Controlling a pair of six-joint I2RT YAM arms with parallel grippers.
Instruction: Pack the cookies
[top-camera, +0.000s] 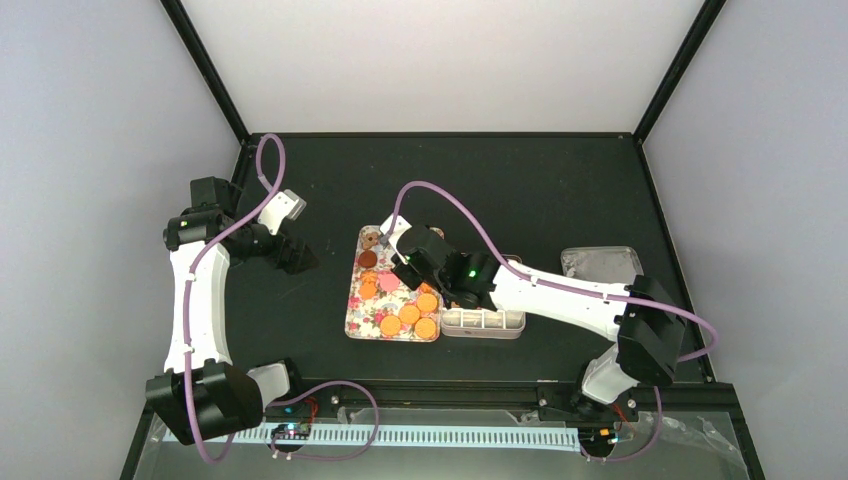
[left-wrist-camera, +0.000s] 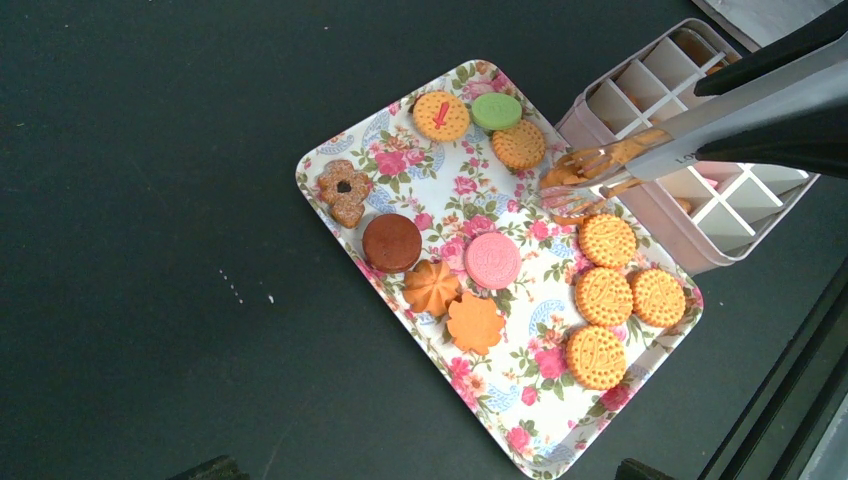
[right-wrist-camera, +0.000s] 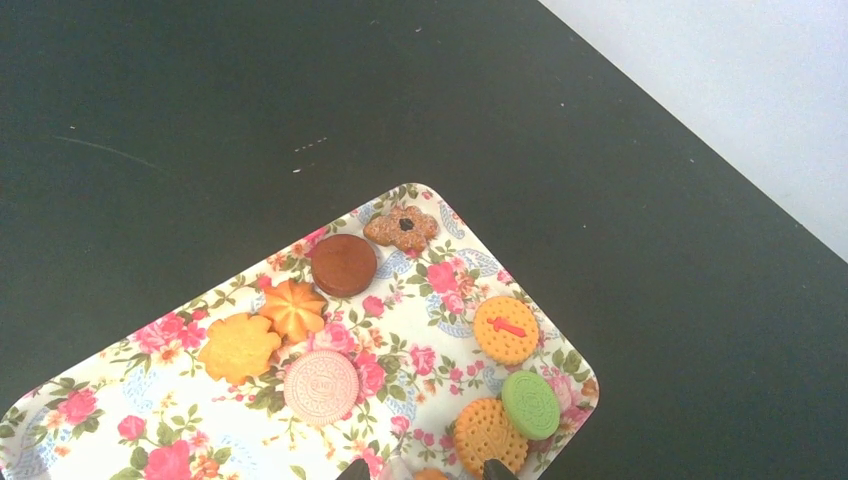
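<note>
Several cookies lie on the flower-patterned tray: golden round ones, a pink one, a green one and a brown one. My right gripper is shut on the metal tongs. The tong tips hang over the tray's edge beside the box, around an orange cookie; I cannot tell whether they pinch it. My left gripper stands open left of the tray, holding nothing.
A pale box with divided compartments stands against the tray's right side, a few cookies inside. Its lid lies on the black table farther right. Black frame rails run along the table's edges.
</note>
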